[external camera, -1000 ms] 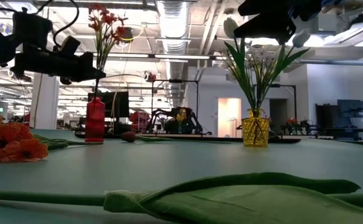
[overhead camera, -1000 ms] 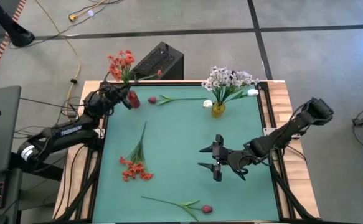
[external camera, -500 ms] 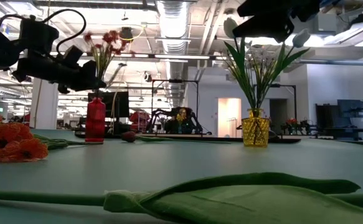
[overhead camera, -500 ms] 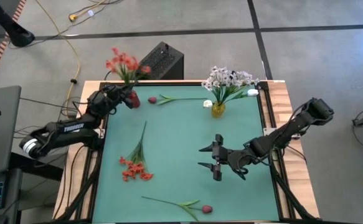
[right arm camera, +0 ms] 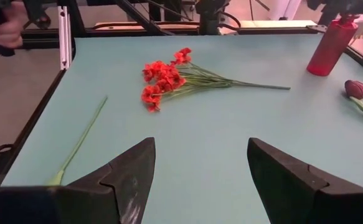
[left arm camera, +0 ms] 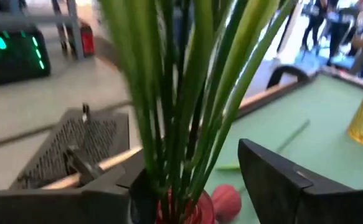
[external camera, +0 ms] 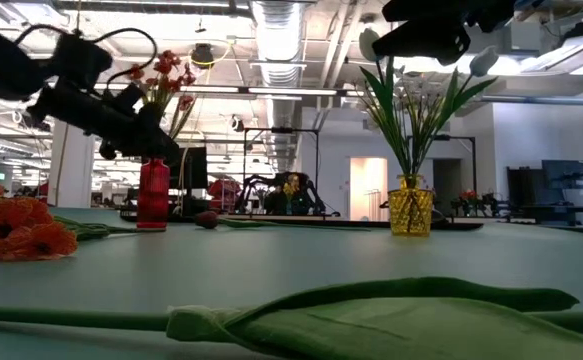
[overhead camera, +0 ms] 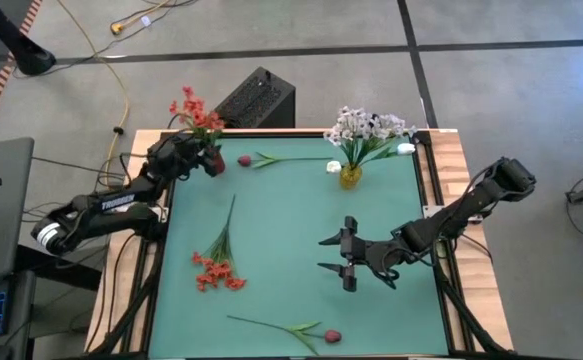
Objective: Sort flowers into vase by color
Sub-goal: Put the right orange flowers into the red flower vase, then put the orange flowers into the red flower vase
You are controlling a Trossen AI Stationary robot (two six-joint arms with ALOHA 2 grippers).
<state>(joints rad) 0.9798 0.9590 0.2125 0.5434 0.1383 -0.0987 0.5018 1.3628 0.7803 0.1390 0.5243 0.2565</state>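
The left gripper (overhead camera: pixel 193 155) hangs at the far left corner of the teal green surface (overhead camera: pixel 281 215), right over the slim red vase (external camera: pixel 153 193); its dark fingers (left arm camera: pixel 274 180) stand spread on either side of the green stems of an orange-red blossom spray (overhead camera: pixel 195 109) that rises upright out of the vase's mouth, and whether they touch the stems cannot be told. The right gripper (overhead camera: pixel 339 254) hovers over the middle of the surface, nearer its right edge, with its fingers (right arm camera: pixel 281 177) spread wide and nothing between them. A second orange-red blossom spray (overhead camera: pixel 219 262) lies flat on the left half of the surface, blossoms toward the near edge; a dark pink bud on a long green stem (overhead camera: pixel 243 160) lies just beside the red vase, its stem running along the far edge; another dark pink bud on a leafy green stem (overhead camera: pixel 331 336) lies near the front edge. A bunch of small white blossoms (overhead camera: pixel 369 127) stands in a yellow glass vase (overhead camera: pixel 350 177) at the far right; two white tulip buds stand in that vase too.
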